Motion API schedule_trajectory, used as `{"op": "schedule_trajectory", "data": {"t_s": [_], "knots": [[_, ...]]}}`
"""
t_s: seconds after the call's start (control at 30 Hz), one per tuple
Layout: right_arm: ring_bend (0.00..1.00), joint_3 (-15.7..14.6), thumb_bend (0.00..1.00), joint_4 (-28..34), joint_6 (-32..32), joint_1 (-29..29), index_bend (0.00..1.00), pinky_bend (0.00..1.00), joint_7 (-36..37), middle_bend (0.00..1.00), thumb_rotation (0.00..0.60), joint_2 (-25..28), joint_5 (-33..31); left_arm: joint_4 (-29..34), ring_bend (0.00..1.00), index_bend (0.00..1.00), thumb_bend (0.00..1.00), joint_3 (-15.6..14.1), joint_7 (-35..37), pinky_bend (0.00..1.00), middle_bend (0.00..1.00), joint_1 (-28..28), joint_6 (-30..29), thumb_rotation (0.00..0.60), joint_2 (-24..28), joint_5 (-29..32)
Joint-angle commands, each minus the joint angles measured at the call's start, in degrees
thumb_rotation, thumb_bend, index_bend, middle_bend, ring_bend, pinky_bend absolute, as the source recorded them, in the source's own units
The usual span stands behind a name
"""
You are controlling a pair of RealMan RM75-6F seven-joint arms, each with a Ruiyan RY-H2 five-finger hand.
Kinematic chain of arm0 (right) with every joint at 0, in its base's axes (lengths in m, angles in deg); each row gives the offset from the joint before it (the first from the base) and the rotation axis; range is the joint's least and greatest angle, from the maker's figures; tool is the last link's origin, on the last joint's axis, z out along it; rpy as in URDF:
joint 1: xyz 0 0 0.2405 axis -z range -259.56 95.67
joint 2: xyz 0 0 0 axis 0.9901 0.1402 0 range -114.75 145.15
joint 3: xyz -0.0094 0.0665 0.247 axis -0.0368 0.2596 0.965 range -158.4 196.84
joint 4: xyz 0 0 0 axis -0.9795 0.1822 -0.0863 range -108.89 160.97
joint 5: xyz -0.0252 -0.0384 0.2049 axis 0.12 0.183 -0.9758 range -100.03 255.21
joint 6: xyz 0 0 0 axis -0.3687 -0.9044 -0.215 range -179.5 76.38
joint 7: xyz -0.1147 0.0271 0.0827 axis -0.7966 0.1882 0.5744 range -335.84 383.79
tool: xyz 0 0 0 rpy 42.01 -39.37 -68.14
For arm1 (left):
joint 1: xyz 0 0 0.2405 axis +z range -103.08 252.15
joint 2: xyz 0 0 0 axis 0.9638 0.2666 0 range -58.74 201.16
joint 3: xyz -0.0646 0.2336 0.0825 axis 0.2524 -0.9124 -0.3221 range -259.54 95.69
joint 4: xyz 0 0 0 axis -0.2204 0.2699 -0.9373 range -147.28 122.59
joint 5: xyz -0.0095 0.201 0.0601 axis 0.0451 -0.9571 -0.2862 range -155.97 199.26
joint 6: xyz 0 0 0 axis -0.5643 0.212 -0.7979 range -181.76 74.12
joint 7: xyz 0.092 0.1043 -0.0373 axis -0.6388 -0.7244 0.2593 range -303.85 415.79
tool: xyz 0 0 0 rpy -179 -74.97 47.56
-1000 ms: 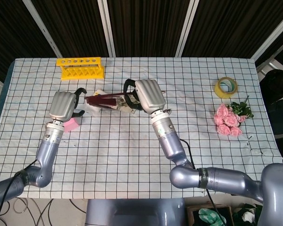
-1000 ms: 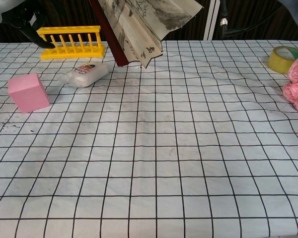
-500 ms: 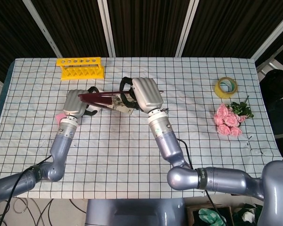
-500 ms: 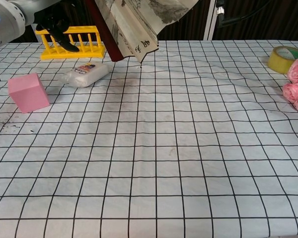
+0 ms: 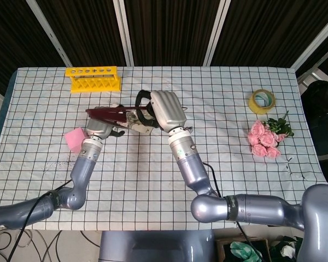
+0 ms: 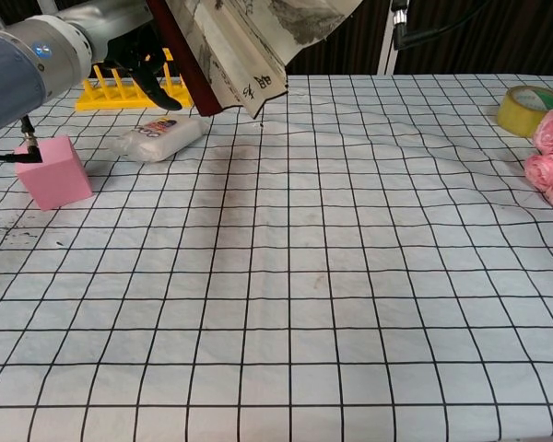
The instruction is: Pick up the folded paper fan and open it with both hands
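While the right hand clamped the light, tearable folded paper fan with dark wooden ribs above the bench, the left hand reached its stiff outer rib, fingers' closure unclear.

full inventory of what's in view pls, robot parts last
paper fan: 1, dark red guard with cream printed leaf, held above the table, partly spread
rack: 1, yellow, far left of table
cube: 1, pink, left side
packet: 1, white, in front of the rack
tape roll: 1, yellow, far right
roses: 1 bunch, pink, right edge, in front of the tape
tablecloth: 1, white with black grid
right hand: 1, silver, grips the fan
left hand: 1, silver with dark fingers, at the fan's guard end; grip unclear
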Motion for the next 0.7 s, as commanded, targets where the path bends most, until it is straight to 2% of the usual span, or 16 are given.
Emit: {"op": "schedule_trajectory", "data": {"t_s": [0.03,0.27,0.47,0.7], "knots": [[1.0,0.4,0.57,0.4,-0.48,-0.42,0.96,1.0,0.29,1.0,0.6,-0.03,-1.11,-2.08,0.93,0.46,0.12,0.09,3.07,0.91,0.91,-0.6,-1.03,0.6,-2.12,-1.97],[1.0,0.92,0.57,0.93,-1.39,-1.22,0.96,1.0,0.57,1.0,0.6,0.1,-3.49,-7.38,0.94,0.49,0.13,-0.59,13.01,0.92,0.92,-0.02,-4.08,0.6,-6.78,-7.23],[1.0,0.83,0.57,0.92,-1.76,-1.45,0.96,1.0,1.16,1.0,0.6,0.05,-4.68,-9.73,0.94,0.53,0.15,-0.43,18.77,0.92,0.92,0.85,-4.44,0.6,-9.12,-7.73],[1.0,0.58,0.57,0.64,-1.92,-1.87,0.96,1.0,1.74,1.0,0.6,-0.12,-5.59,-11.51,0.96,0.68,0.36,-0.06,20.72,0.92,0.95,1.28,-4.48,0.6,-10.86,-7.25]]}}
